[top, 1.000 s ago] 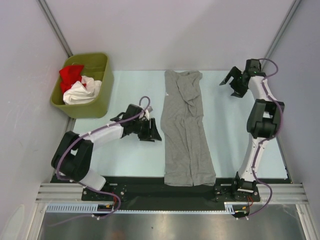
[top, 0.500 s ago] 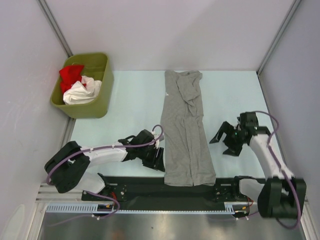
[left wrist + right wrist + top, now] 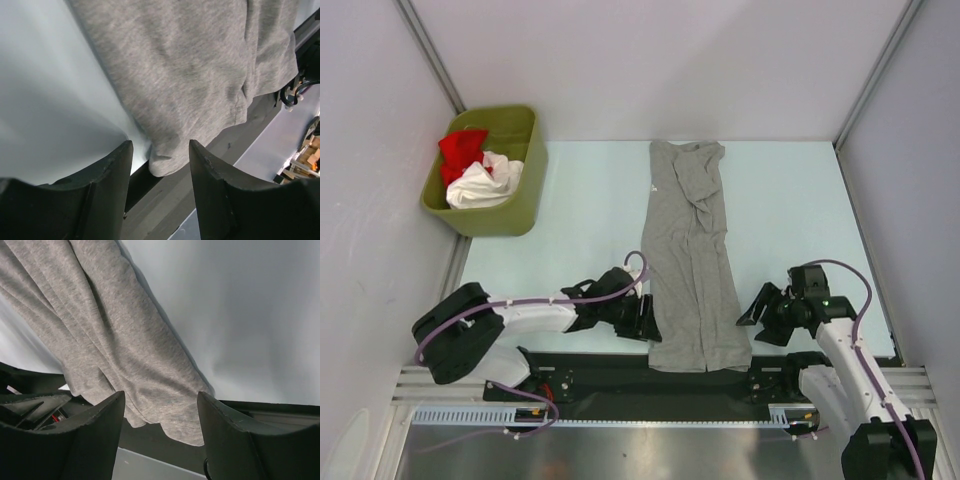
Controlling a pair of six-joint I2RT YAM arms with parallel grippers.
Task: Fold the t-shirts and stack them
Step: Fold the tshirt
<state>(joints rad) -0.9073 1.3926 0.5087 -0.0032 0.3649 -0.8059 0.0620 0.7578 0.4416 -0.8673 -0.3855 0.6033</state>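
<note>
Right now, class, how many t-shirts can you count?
3: grey t-shirt flat on the table; red t-shirt and white t-shirt crumpled in the green bin, where others may hide.

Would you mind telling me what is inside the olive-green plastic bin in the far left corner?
A crumpled red cotton t-shirt and a crumpled white cotton t-shirt lie in the olive-green plastic bin. Whatever lies beneath them is covered.
</note>
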